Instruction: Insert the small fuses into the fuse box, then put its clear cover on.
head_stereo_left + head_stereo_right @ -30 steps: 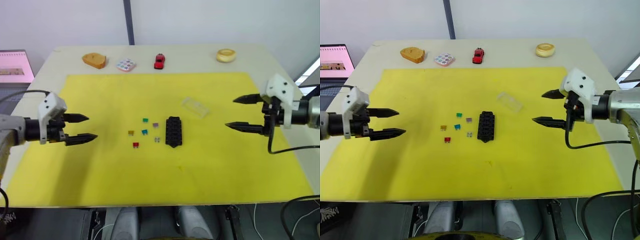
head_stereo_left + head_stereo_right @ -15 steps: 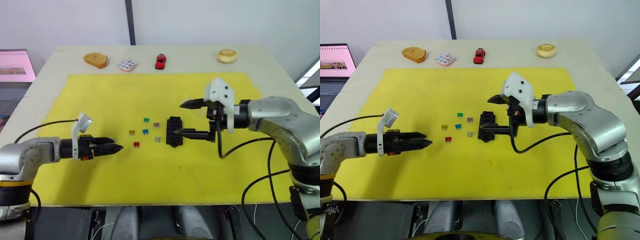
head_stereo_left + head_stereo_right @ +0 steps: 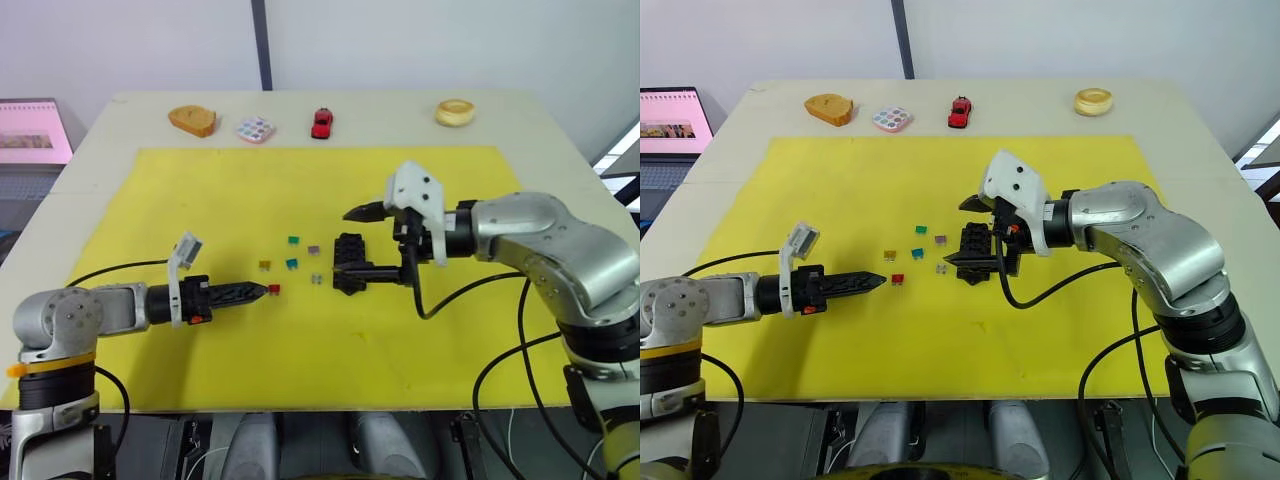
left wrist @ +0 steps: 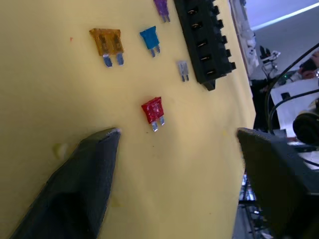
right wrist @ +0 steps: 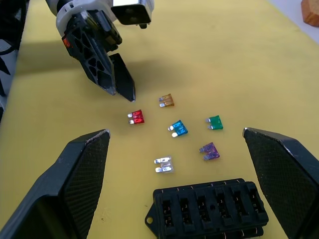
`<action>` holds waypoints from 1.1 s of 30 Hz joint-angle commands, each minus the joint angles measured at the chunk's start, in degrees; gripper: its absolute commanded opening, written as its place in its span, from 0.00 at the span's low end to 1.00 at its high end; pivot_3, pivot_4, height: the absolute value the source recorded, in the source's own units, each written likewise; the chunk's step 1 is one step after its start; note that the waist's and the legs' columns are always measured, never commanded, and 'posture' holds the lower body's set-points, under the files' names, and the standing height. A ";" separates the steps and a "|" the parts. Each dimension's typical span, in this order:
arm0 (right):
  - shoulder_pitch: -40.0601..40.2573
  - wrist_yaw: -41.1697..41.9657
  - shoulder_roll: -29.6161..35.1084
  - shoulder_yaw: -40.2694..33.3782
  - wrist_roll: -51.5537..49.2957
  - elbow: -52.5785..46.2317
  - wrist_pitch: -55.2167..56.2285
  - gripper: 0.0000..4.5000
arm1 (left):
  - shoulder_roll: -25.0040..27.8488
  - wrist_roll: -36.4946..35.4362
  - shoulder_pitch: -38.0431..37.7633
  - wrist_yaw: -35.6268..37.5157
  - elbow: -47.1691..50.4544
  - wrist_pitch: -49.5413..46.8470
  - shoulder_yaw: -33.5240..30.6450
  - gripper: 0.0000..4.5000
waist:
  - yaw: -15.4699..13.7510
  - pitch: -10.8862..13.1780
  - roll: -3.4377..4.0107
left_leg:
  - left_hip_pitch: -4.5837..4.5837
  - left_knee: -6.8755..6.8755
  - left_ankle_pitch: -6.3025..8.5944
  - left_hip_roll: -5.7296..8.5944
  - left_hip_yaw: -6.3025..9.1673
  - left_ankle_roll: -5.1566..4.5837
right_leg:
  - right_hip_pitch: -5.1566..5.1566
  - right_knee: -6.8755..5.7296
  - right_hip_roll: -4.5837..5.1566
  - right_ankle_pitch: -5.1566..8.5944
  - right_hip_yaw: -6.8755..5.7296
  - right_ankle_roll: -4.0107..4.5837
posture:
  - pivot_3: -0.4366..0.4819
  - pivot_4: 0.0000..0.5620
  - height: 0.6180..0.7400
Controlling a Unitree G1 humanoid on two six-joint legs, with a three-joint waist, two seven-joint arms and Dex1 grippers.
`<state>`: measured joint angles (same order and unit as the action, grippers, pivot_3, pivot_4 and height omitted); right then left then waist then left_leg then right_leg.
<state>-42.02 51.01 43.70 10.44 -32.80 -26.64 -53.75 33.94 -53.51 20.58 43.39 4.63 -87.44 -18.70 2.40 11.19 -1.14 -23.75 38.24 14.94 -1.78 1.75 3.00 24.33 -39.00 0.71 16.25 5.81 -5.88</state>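
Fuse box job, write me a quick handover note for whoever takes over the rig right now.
Left gripper: open, tips either side of the red fuse, not touching it.
Right gripper: open wide, straddling the fuse box, holding nothing.
Six fuses lie loose on the yellow mat left of the box: red, yellow-brown fuse, teal fuse, purple fuse, green fuse, grey fuse.
I cannot make out the clear cover.
Done: nothing; the box's visible slots are empty.
Left: insert all six fuses, then fit the cover.
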 commanded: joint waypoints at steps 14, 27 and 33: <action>-0.52 -0.74 -0.16 -0.49 1.87 -1.69 1.93 1.00 | -5.67 0.01 2.24 -5.47 -5.30 -3.63 -1.03 0.52 | -0.19 -0.01 -0.01 | 0.02 0.00 0.00 0.04 0.00 0.01 | -0.02 0.01 0.04 0.00 0.00 0.00 | 0.48 0.27 1.00; -0.60 -1.84 -0.29 -0.85 2.42 -1.76 1.76 1.00 | -8.27 0.35 4.58 -5.70 -8.92 -1.31 1.00 0.34 | -0.70 -0.02 0.00 | 0.05 0.00 -0.02 0.08 0.00 0.03 | -0.07 0.01 0.08 0.00 0.00 -0.01 | 0.48 0.27 1.00; -0.68 -2.01 -0.11 -0.98 2.43 -1.77 1.75 1.00 | -9.04 0.64 4.78 -5.62 -9.01 -0.56 1.91 0.34 | -1.49 -0.02 0.00 | 0.06 0.00 -0.02 0.09 -0.02 0.03 | -0.07 0.02 0.10 -0.01 0.00 -0.01 | 0.48 0.27 1.00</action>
<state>-42.01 49.29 43.63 10.73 -30.48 -26.82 -52.53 25.73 -53.17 25.25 38.20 -4.26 -88.26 -18.64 0.91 11.17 -1.14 -23.69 38.24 14.93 -1.69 1.73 3.03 24.25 -38.98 0.81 16.25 5.81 -5.89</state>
